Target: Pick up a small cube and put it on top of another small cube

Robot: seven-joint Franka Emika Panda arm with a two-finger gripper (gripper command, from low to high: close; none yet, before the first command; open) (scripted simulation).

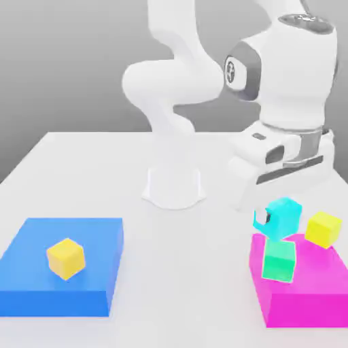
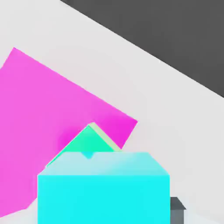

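Observation:
The small cyan cube (image 1: 284,216) hangs at the exterior view's right, with my gripper (image 1: 275,219) shut on it; a dark fingertip (image 1: 263,219) shows against its side. Directly under it sits the mint-green cube (image 1: 279,262), resting on the large magenta block (image 1: 306,289). The two cubes look very close, and I cannot tell whether they touch. In the hand view the cyan cube (image 2: 103,188) is large and near, a grey fingertip (image 2: 176,204) beside it, with the mint-green cube (image 2: 85,142) behind it on the magenta block (image 2: 48,113).
A yellow cube (image 1: 323,229) sits at the magenta block's far right corner, close to the held cube. A flat blue platform (image 1: 41,279) at the exterior view's left carries another yellow cube (image 1: 66,257). The arm's white base (image 1: 173,187) stands mid-table.

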